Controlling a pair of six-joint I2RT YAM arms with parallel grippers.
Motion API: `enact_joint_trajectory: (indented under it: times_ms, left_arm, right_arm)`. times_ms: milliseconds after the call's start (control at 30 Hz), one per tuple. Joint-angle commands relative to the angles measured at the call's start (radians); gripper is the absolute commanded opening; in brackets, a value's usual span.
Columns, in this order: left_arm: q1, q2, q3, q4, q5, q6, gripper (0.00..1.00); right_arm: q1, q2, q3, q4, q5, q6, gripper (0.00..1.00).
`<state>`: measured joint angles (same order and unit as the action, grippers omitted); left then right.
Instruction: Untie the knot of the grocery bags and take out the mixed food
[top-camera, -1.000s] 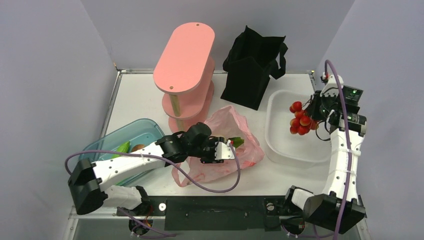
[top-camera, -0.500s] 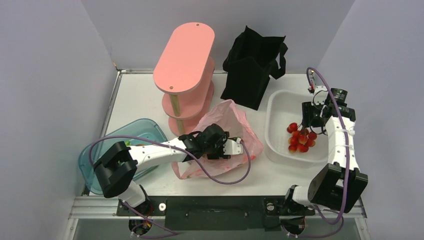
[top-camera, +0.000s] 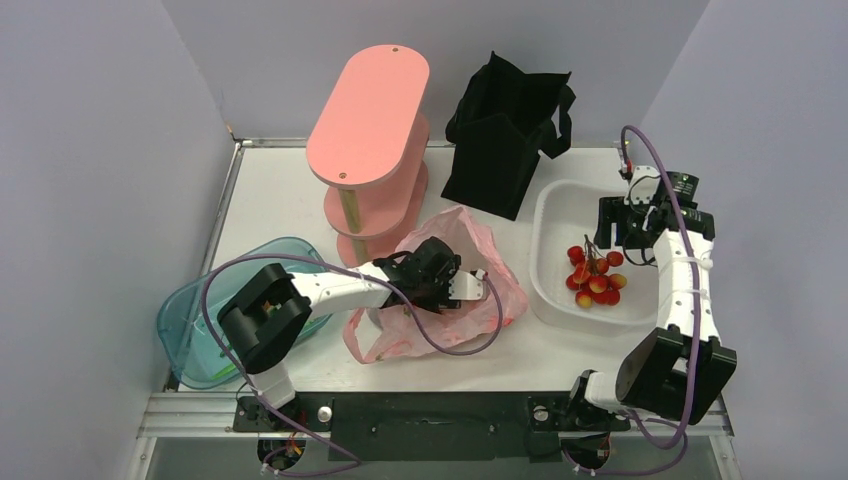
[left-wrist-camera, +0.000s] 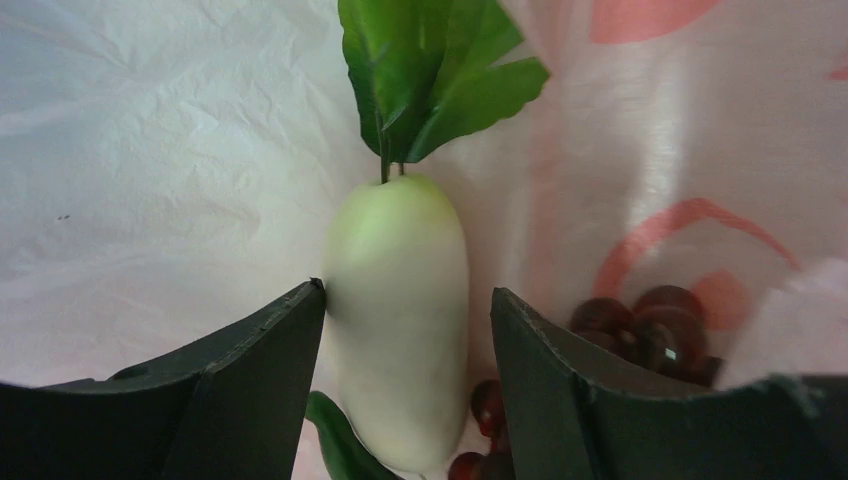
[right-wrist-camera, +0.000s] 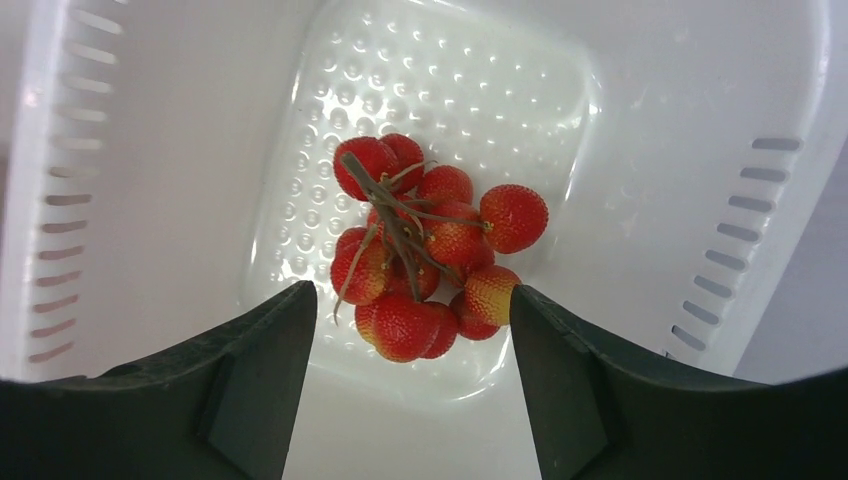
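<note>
The pink plastic bag (top-camera: 470, 315) lies open mid-table, and my left gripper (top-camera: 476, 287) reaches into its mouth. In the left wrist view its open fingers straddle a white oblong vegetable (left-wrist-camera: 400, 330) with green leaves (left-wrist-camera: 430, 70). The left finger touches the vegetable and the right one stands apart from it. Dark red grapes (left-wrist-camera: 650, 325) lie beside it in the bag. My right gripper (right-wrist-camera: 412, 295) hangs open above a bunch of red and yellow fruits (right-wrist-camera: 430, 245) lying in the white basket (top-camera: 555, 215). The black tote (top-camera: 505, 135) stands upright at the back.
A pink three-tier oval shelf (top-camera: 370, 115) stands behind the pink bag. A teal bin (top-camera: 195, 335) sits at the front left, partly under my left arm. Grey walls close in on three sides.
My right gripper opened and let the fruit bunch drop into the white basket. My left gripper pushed deeper into the pink bag and opened wider.
</note>
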<state>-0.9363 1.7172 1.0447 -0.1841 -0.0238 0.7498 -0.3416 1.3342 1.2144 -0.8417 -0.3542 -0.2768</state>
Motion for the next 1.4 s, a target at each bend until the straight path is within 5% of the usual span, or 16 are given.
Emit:
enact_joint_trajectory:
  times_ms: [0,267,500,1000,1267,1367]
  left_arm:
    - [0.025,0.059,0.061,-0.008,0.055,0.015,0.59]
    - [0.05,0.147,0.137,-0.137,0.097,-0.036,0.44]
    - [0.058,-0.039,0.086,-0.101,0.238,-0.098,0.01]
    - [0.137,-0.459,-0.079,0.073,0.607,-0.163,0.0]
    - [0.155,-0.495,0.065,-0.367,0.812,0.068,0.0]
    - [0.159,-0.509,0.114,-0.645,0.842,0.268,0.0]
  right_arm:
    - [0.003,-0.048,0.08,-0.028,-0.083,0.032,0.67]
    - [0.053,-0.078,0.157,-0.088,-0.24,0.06,0.67]
    - [0.159,-0.095,0.227,-0.117,-0.319,0.122,0.67]
    - [0.275,-0.109,0.359,-0.043,-0.41,0.29,0.65]
    - [0.304,-0.125,0.364,0.005,-0.417,0.337,0.65]
    - [0.305,-0.129,0.356,0.004,-0.408,0.333,0.65]
